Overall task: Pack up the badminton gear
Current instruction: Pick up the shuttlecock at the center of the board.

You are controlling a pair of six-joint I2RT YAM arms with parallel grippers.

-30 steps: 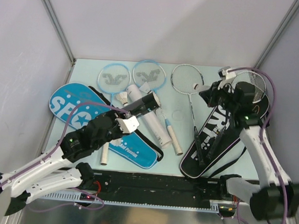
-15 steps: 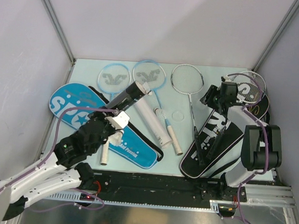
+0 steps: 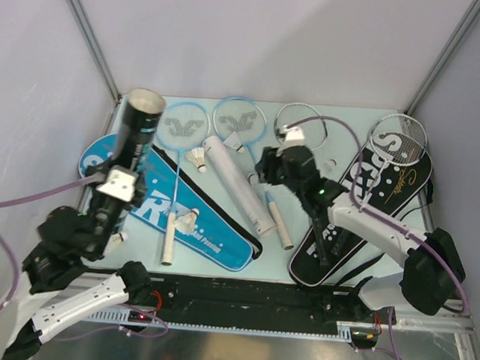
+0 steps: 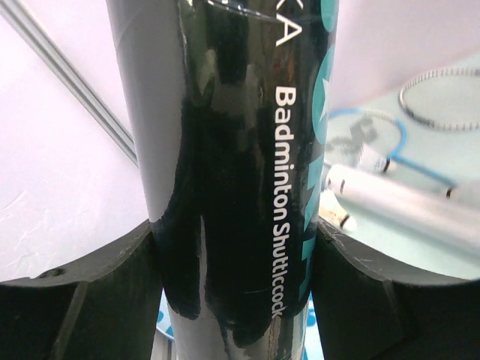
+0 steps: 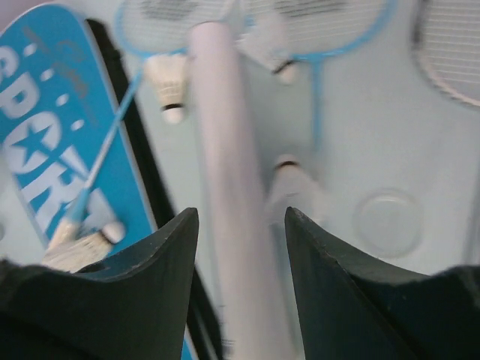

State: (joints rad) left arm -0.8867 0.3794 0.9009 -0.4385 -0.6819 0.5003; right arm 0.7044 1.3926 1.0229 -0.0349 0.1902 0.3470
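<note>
Surface: a pale blue-green table (image 3: 272,256), with both arm bases at its near edge.
Room: plain white walls (image 3: 266,42) on three sides, with grey metal posts (image 3: 85,33) running up the back corners.
Rackets: four. Two light-blue-framed rackets (image 3: 179,126) lie side by side at the back. Two thin silver-framed rackets (image 3: 397,137) lie to the right, one with its head over the top of the black cover, the other partly hidden by the right arm.
Shuttlecocks: at least four small white feather shuttlecocks (image 3: 196,157) can be counted. One lies between the blue racket shafts, one on a blue racket head, one just beside the white tube and one on the blue cover.
Tubes: two. The long white tube (image 3: 236,180) lies slantwise mid-table. The glossy black shuttlecock tube (image 3: 134,135) is lifted off the table on the left, its open end uppermost.
Covers: two. The blue "SPORT" racket cover (image 3: 211,236) lies flat front left, and the black "SPORT" racket cover (image 3: 404,183) lies front right.
Contents: what is inside the tubes cannot be told, nor whether the silver rackets are inside the black cover or only on it.
Left gripper (image 4: 236,255): clamped on the black tube, a finger pressed to each side.
Right gripper (image 5: 240,217): fingers apart, holding nothing, hanging above the white tube.
</note>
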